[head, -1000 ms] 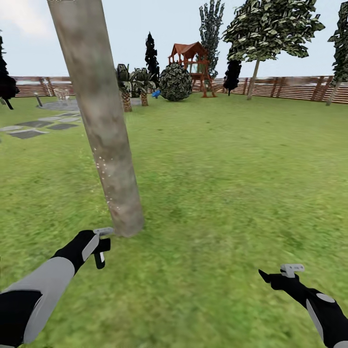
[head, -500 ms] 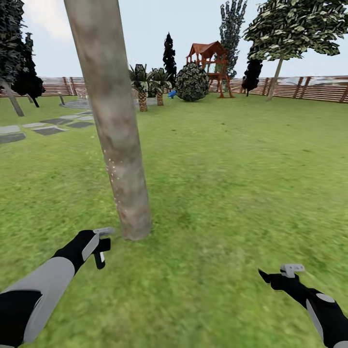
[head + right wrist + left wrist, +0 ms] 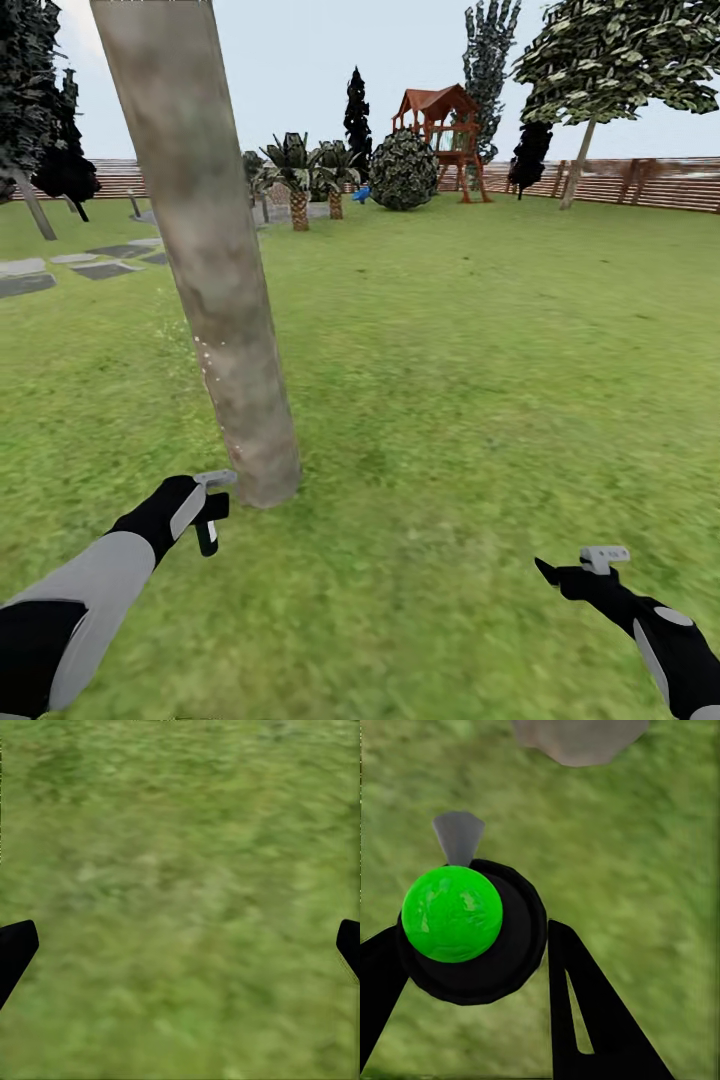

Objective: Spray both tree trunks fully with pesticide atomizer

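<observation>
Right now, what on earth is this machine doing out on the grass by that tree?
It's a two-armed robot spraying pesticide on a tree. Its left gripper holds a small black pesticide atomizer, pointed toward the base of the leaning grey-brown tree trunk just ahead. Tiny white specks dot one side of the bark. The right gripper is open and holds nothing, hanging over the lawn. Another tree stands by the fence.

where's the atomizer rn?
In the left gripper, at the head view's lower left: the pesticide atomizer sits between the fingers, just short of the near tree trunk's base.
</observation>
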You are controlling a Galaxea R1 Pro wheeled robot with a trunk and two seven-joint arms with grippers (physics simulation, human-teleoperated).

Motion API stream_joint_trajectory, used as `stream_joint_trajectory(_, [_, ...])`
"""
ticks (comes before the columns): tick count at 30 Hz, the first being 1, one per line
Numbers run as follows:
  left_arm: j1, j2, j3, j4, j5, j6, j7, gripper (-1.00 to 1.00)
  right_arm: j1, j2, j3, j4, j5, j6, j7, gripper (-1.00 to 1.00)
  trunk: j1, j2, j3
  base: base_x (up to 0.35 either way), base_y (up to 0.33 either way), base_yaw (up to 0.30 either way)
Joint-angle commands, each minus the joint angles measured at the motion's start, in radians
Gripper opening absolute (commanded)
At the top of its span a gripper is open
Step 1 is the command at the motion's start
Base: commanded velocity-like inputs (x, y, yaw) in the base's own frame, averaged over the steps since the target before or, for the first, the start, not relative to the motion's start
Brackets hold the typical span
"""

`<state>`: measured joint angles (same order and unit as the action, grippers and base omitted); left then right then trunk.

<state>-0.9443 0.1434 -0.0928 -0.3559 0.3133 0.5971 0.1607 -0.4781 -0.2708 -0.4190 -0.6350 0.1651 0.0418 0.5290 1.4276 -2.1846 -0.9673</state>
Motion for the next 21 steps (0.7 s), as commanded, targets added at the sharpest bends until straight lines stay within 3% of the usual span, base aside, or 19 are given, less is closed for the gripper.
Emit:
stream_joint_trajectory(1, [-0.001,0.001,-0.008,-0.002,0.01,0.004,0.008,-1.0,0.0,0.001,-0.006,-0.002,0.007,0.005,0.008,1.0,0.0,0.0,-0.001,0.004,-0.275,0.255])
stream_joint_trajectory(9, [-0.001,0.001,-0.008,-0.002,0.01,0.004,0.008,-1.0,0.0,0.001,-0.006,-0.002,0.007,0.004,0.008,1.0,0.0,0.0,-0.001,0.001,-0.275,0.258])
stream_joint_trajectory(21, [-0.001,0.001,-0.008,-0.003,0.01,0.004,0.008,-1.0,0.0,0.001,-0.006,-0.002,0.007,0.004,0.008,1.0,0.0,0.0,-0.001,0.0,-0.276,0.047])
